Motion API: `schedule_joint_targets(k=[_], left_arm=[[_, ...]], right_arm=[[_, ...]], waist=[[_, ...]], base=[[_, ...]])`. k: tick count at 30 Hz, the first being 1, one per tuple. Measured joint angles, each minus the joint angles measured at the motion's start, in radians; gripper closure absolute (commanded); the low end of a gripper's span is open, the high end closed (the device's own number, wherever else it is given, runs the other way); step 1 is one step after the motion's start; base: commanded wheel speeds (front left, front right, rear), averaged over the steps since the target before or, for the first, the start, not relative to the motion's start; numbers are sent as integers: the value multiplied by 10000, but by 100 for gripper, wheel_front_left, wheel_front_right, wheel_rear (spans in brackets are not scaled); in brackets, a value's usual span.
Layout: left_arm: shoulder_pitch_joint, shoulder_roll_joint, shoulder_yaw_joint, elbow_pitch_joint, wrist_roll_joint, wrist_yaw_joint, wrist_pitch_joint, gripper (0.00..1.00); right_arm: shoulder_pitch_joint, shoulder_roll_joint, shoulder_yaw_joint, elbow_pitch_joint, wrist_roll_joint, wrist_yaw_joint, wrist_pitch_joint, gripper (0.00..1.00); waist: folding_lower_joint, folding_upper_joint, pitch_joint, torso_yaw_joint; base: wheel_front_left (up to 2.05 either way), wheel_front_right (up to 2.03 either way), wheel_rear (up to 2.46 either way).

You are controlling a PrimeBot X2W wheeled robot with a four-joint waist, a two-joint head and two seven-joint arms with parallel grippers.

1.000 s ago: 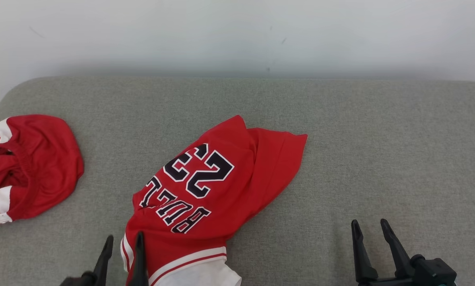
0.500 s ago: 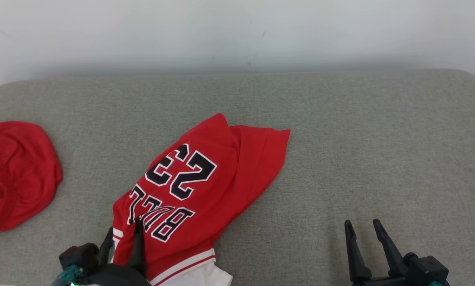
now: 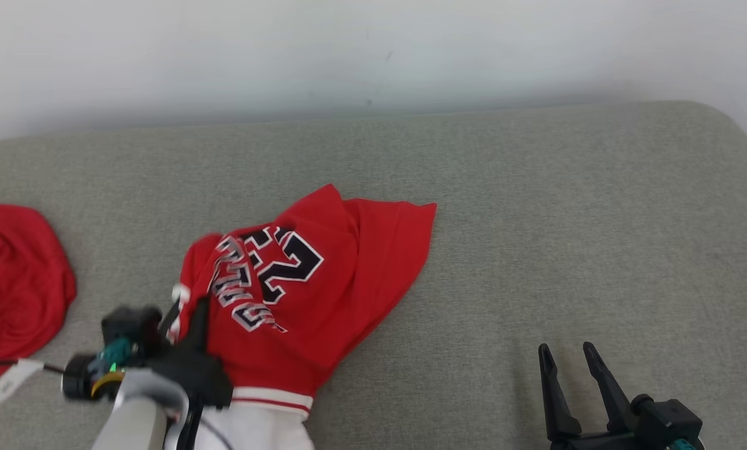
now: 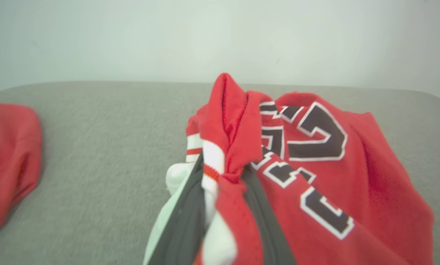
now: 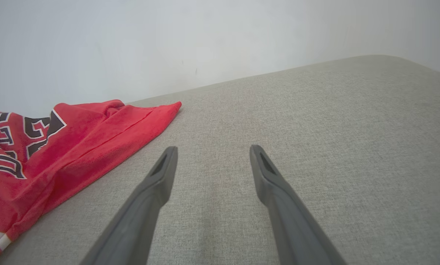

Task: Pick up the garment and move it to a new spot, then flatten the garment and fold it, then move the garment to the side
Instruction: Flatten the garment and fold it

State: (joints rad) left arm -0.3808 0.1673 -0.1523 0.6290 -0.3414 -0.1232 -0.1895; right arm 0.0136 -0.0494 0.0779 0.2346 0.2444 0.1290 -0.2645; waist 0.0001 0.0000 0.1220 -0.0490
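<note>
The garment (image 3: 335, 275) is a red jersey with black and white lettering, lying crumpled at the middle left of the grey padded surface (image 3: 536, 219). My left gripper (image 3: 187, 311) is shut on its near left edge, and the red and white trim is bunched up between the dark fingers (image 4: 190, 206) in the left wrist view. The cloth (image 4: 334, 176) rises in a fold above that grip. My right gripper (image 3: 566, 350) hovers open at the lower right, well clear of the jersey (image 5: 76, 147), with bare grey fabric between its fingers (image 5: 157, 184).
A second red garment (image 3: 17, 281) lies at the far left edge, also seen as a red heap (image 4: 6, 158) in the left wrist view. A white tag (image 3: 4, 381) hangs near my left wrist. A pale wall (image 3: 373, 50) runs behind the surface.
My left gripper has pushed forward and shut on the jersey's left edge, bunching the lettering. The head camera has turned, so the scene sits further left. The right gripper is still.
</note>
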Motion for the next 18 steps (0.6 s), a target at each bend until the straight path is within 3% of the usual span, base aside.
schedule_joint_targets(k=[7, 14, 15, 16, 17, 18], left_arm=[[-1743, 98, -495, -186, 464, -10, -374, 100], [-2381, 353, -564, 1187, 527, -10, -437, 100], [-2400, 357, -587, 1352, 531, -10, -485, 89], [-2400, 351, -627, 1467, 556, -10, -531, 27], [-2400, 322, -627, 1507, 589, -8, -594, 0], [-2401, 282, -583, 1478, 585, 2, -631, 0]], right_arm=[[-65, -2, -21, -29, -13, 0, 0, 0], [-109, -4, -81, -86, -29, 0, 0, 0], [-109, -2, -92, -92, -29, 0, 0, 0], [-105, -2, -115, -96, -29, 0, 0, 0], [-97, -4, -174, -102, -31, 0, 0, 0], [-85, -6, -245, -119, -31, 0, 0, 0]], waist=[[0, 0, -15, -418], [0, 0, 96, -911], [1, 0, 117, -954], [0, 0, 136, -980], [0, 0, 144, -978], [0, 0, 144, -960]], base=[[0, 0, 0], [0, 0, 0], [0, 0, 0], [0, 0, 0], [0, 0, 0], [0, 0, 0]])
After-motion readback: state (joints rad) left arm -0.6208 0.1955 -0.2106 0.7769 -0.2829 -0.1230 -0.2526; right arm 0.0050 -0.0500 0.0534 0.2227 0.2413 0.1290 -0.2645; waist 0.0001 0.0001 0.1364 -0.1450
